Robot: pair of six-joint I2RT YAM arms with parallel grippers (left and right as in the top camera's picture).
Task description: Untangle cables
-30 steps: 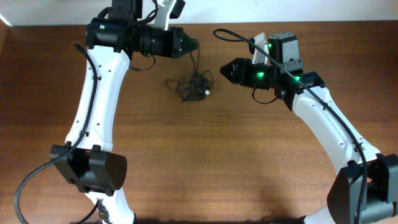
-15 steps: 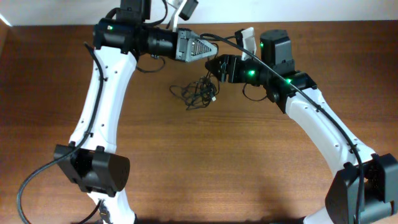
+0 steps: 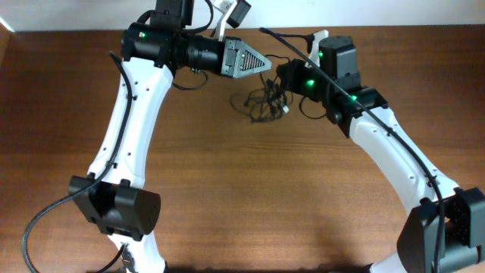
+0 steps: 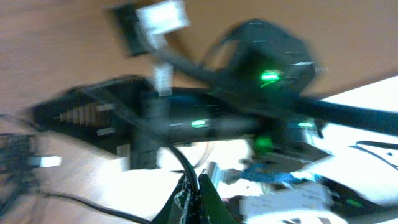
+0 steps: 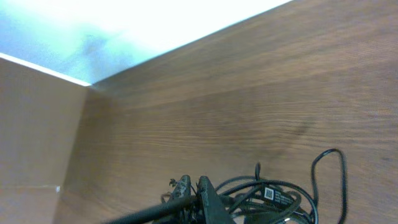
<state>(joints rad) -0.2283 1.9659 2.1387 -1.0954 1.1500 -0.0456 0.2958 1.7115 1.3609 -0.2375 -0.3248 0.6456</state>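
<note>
Where the left arm (image 3: pixel 121 129) and right arm (image 3: pixel 394 144) meet over the worktop (image 3: pixel 227 189), one tangled clump of cables (image 3: pixel 261 105) lies beneath their tips, the left jaws and right jaws each clenched on part of it. Only the right wrist view shows its loops sharply; the right arm fills the blurred left one.

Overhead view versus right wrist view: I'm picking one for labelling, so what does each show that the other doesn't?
Only overhead: both white arms and the left claw, close beside the tangled clump of thin black cables. Only right wrist: the clump's separate loops up close, and dark marks on a small white label. Both: that clump on the brown wooden table, with the right claw at it.
</note>
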